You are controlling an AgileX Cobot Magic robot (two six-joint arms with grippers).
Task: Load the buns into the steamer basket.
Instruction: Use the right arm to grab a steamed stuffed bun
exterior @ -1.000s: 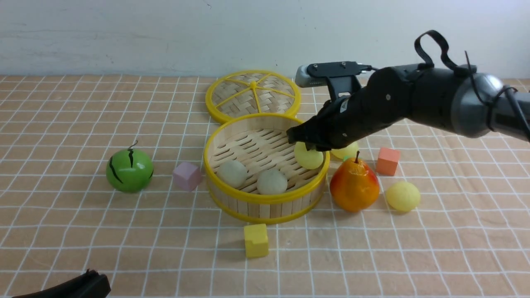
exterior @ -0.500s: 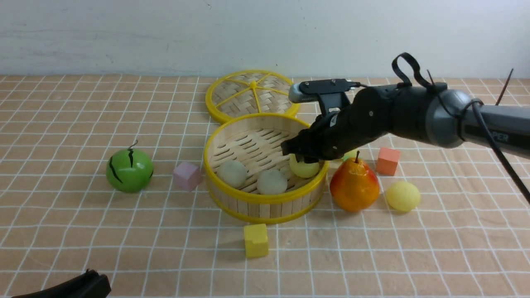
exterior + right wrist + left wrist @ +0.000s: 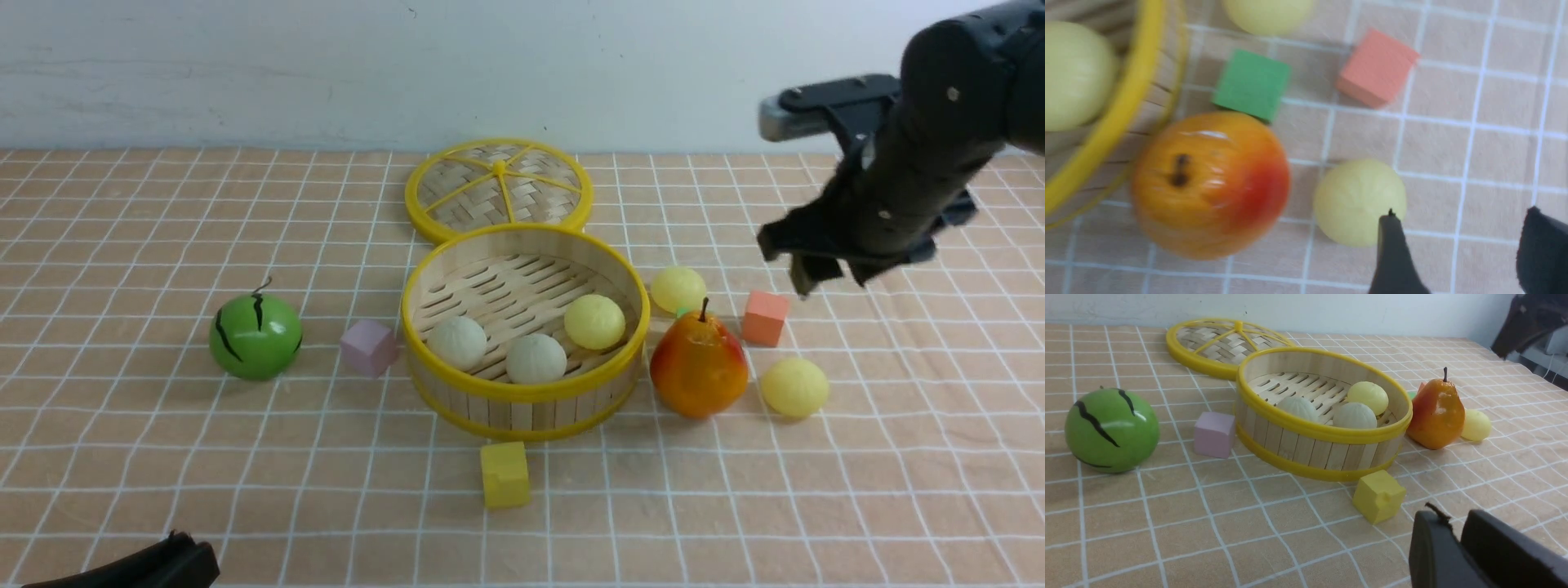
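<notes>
checked tablecloth (image 3: 163, 457), open right end effector (image 3: 1461, 216) in the air above loose yellow bun (image 3: 1359, 202), three buns (image 3: 594, 321) inside steamer basket (image 3: 522, 390)

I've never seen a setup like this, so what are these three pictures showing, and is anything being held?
It's a robot with two arms, each ending in a pinching tool. One picture looks forward from between the arms; the others come from wrist cameras. On the cloth stands a bamboo basket with three buns inside; two more buns, a pear, a lid, a green ball and cubes lie around it. The right tool hangs open and empty; the left tool holds nothing visible.
</notes>
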